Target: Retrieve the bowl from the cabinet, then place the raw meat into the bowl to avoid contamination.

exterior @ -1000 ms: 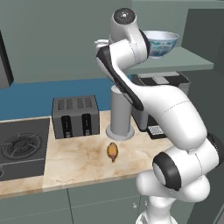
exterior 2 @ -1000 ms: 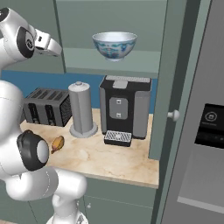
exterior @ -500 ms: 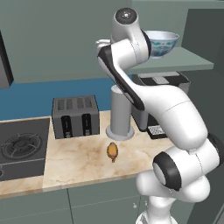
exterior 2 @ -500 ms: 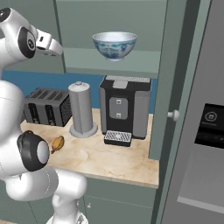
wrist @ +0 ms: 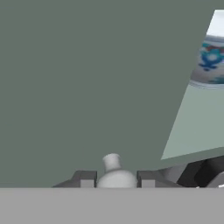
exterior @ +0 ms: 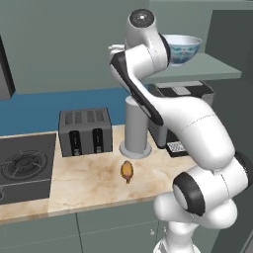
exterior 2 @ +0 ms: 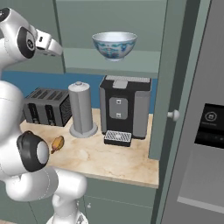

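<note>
Currently the task is at its opening stage. The gripper (wrist: 116,180) is pinched on a small pale knob (wrist: 113,162) of the left cabinet door (wrist: 87,78); the right side of the cabinet (exterior 2: 170,78) stands open. The bowl (exterior 2: 114,44) sits upright on the inner shelf (exterior 2: 109,61), not yet retrieved. The raw meat (exterior: 127,170) lies on the counter (exterior: 89,183), just in front of a grey canister (exterior: 136,126) and near the toaster (exterior: 85,131). Both retrieval and placement remain.

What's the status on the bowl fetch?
Gripper shut on the cabinet door knob. Bowl sits on the cabinet shelf, untouched. Meat lies on the counter. That door stands beside the bowl.
</note>
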Controlling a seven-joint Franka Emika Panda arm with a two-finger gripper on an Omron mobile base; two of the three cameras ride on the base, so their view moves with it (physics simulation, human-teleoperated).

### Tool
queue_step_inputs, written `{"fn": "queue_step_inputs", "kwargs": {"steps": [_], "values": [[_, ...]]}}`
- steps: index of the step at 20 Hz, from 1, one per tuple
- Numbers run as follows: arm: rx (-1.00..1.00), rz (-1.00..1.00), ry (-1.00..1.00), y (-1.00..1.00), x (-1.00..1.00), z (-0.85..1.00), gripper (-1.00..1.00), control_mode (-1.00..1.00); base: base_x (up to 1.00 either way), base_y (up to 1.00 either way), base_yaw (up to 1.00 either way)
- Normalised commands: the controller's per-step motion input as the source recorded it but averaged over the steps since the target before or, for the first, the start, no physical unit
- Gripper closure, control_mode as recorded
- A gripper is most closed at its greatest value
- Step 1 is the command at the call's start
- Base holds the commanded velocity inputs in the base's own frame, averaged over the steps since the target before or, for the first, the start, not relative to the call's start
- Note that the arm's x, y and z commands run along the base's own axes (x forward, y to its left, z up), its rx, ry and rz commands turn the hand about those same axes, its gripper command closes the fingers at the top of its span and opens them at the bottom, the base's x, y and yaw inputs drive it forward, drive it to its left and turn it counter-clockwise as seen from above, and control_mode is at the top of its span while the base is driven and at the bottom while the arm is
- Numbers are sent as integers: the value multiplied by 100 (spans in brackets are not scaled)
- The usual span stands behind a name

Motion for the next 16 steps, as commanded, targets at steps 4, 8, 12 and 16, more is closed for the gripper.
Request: {"fn": "queue_step_inputs", "kwargs": {"steps": [4,8,12,16], "values": [[0,-10,0,30,-22,0,100,-100,0,0,0],[0,-11,0,25,-48,0,100,-100,0,0,0],[0,-10,0,26,-60,0,100,-100,0,0,0],[0,-3,0,25,-77,0,100,-100,0,0,0]]}}
